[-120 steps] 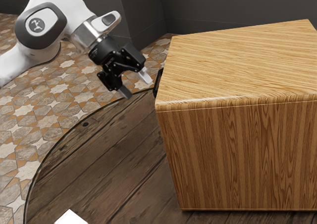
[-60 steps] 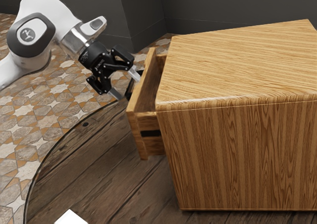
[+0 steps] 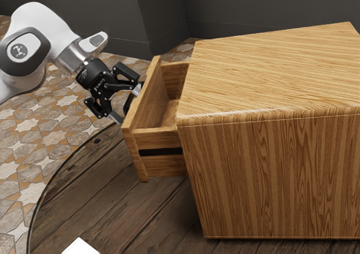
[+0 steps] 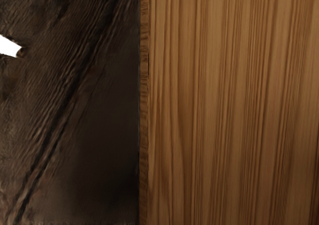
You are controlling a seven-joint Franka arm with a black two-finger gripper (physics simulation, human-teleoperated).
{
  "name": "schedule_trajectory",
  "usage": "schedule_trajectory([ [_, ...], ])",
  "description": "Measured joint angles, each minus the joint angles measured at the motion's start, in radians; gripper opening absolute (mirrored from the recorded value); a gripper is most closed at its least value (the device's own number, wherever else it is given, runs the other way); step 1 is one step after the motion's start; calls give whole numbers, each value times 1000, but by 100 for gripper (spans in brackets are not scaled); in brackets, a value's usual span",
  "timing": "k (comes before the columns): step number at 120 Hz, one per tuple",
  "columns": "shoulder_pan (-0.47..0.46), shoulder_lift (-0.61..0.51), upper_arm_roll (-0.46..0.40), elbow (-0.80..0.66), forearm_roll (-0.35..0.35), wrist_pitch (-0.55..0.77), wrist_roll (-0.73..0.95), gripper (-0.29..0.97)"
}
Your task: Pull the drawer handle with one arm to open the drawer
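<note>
The drawer (image 3: 153, 135) stands partly open, sticking out of the wooden cabinet (image 3: 270, 153) toward the exterior view's left. I can see down into its hollow, and a dark line runs along its near side. The cabinet sits on a dark round wooden table (image 3: 107, 203), with a patterned tile floor (image 3: 34, 136) beyond the table's edge.

My arm comes in from the exterior view's upper left, and the gripper (image 3: 127, 101) sits right against the outer face of the drawer's front panel, on the side turned away from that camera. The panel hides the contact, so I cannot tell whether the gripper is clamped on anything or standing loose.

In the wrist view a pale board with straight grain lies close in front of my hand, with the dark table beside it. A small white object (image 3: 79, 246) lies on the table near its edge, well apart from the cabinet and the gripper.
</note>
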Motion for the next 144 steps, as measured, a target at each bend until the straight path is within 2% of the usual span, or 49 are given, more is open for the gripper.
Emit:
schedule_trajectory([
  [31,97,-35,-63,-8,3,-19,-14,68],
  [74,130,-38,-67,-39,8,-34,-27,68],
  [144,260,-66,-112,-46,3,-61,-36,68],
])
